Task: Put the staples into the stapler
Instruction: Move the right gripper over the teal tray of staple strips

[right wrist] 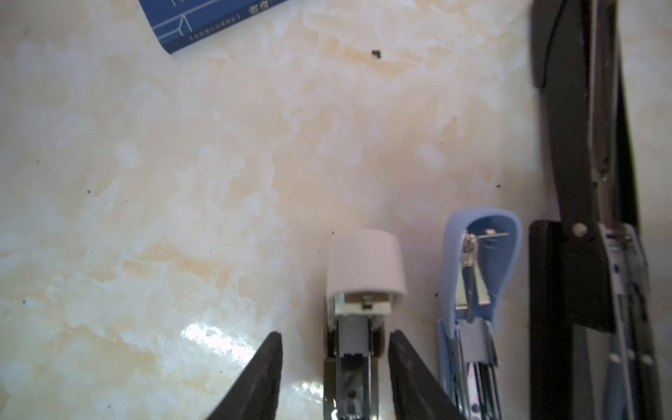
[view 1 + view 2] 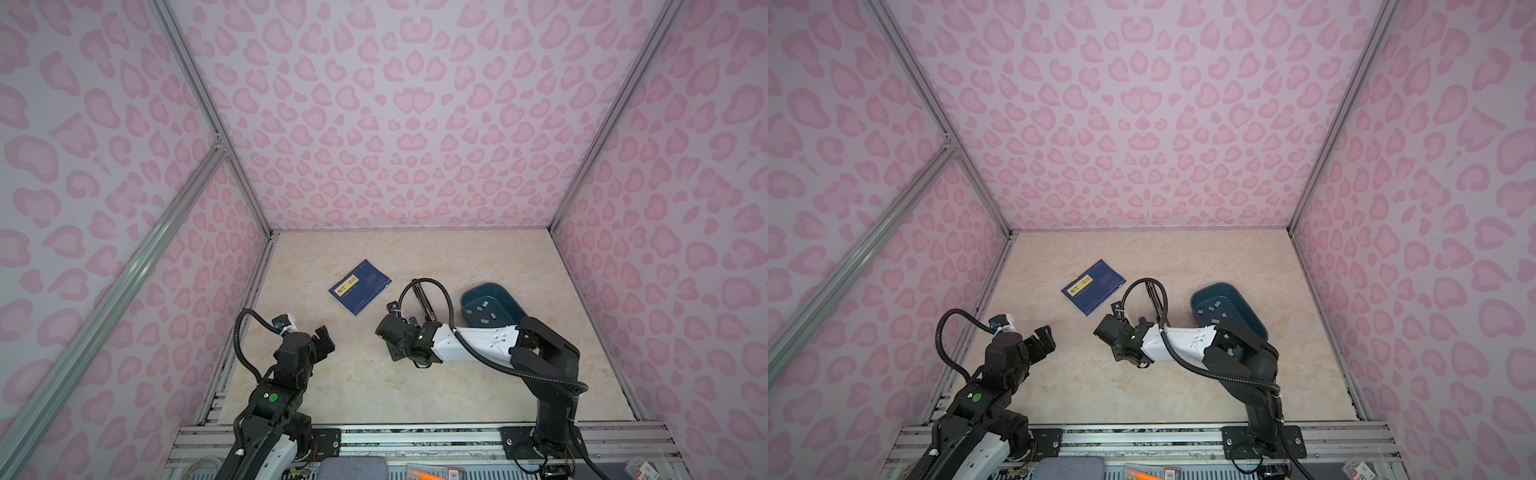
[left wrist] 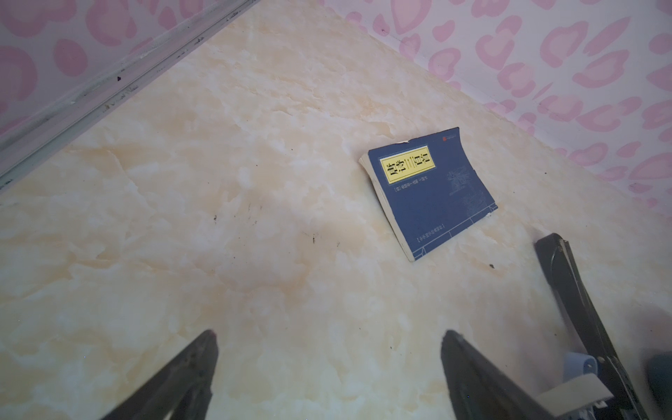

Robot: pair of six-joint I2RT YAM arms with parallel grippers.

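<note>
While both arms reach over the marble table (image 2: 415, 386), neither one holds anything. Blue book (image 2: 360, 286) lies flat, cover up, mid-table, and the same book (image 2: 1093, 287) shows in both top views. Teal tray (image 2: 505, 293) sits well to the right of the book in both top views, its near end hidden under the right arm. Long black stapler (image 2: 424, 301) lies between book and tray, near the book's right corner, not touching it. Left gripper (image 3: 330, 332) hovers over bare table on the book's near-left side, well apart from it, jaws spread wide, empty. Right gripper (image 1: 334, 334) hangs low on the tray side of the book: jaws parted and straddling the small stapler (image 1: 363, 265), clear gap at one finger, other finger very close, contact there unclear, nothing clamped. That small stapler lies opened near the black one, on its book side, white nose and bare metal rail facing up, a small blue stapler between the two. Staples (image 2: 485, 308): several small grey strips scattered loose on the tray floor, right of the book; whether any sits in the rail cannot be told.
</note>
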